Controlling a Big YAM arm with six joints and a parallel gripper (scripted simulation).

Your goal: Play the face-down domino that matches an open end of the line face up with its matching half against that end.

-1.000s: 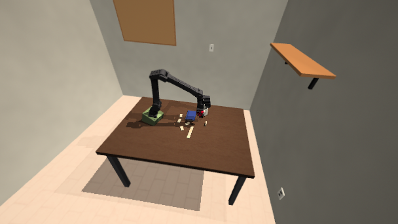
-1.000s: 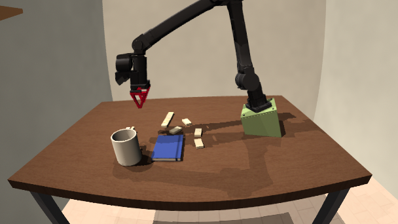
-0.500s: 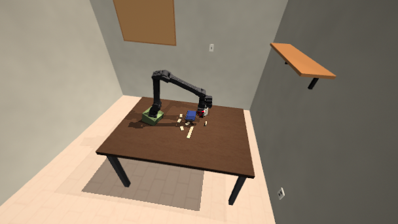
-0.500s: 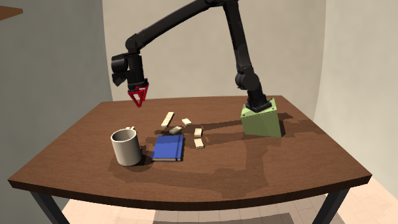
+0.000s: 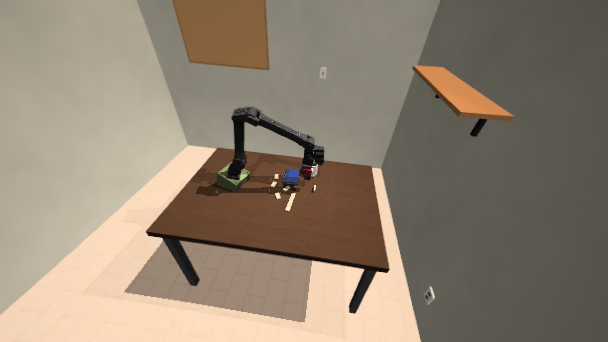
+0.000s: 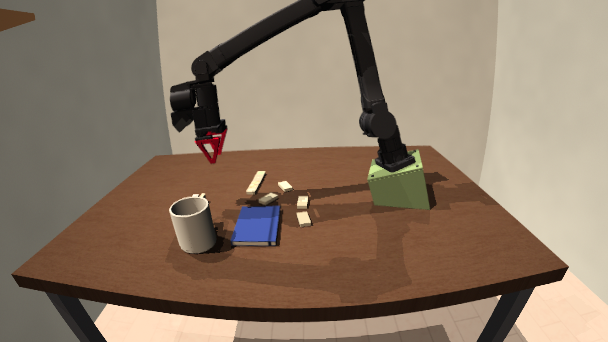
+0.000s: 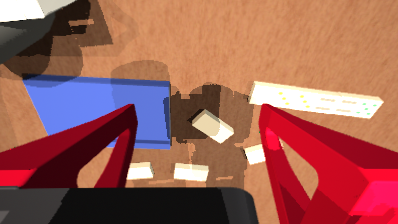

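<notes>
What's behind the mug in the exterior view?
Pale domino pieces peek over the rim of the mug. The mug covers their lower parts and the tabletop there, so I can't tell how they lie.

Room type uncertain, possibly lab or workroom: plain grey walls, corkboard-like panel (image 5: 225, 34), wooden tabletop (image 5: 250, 215) (image 6: 150, 275) (image 7: 200, 25), bolted-down arm (image 5: 239, 137) (image 6: 367, 65).
</notes>
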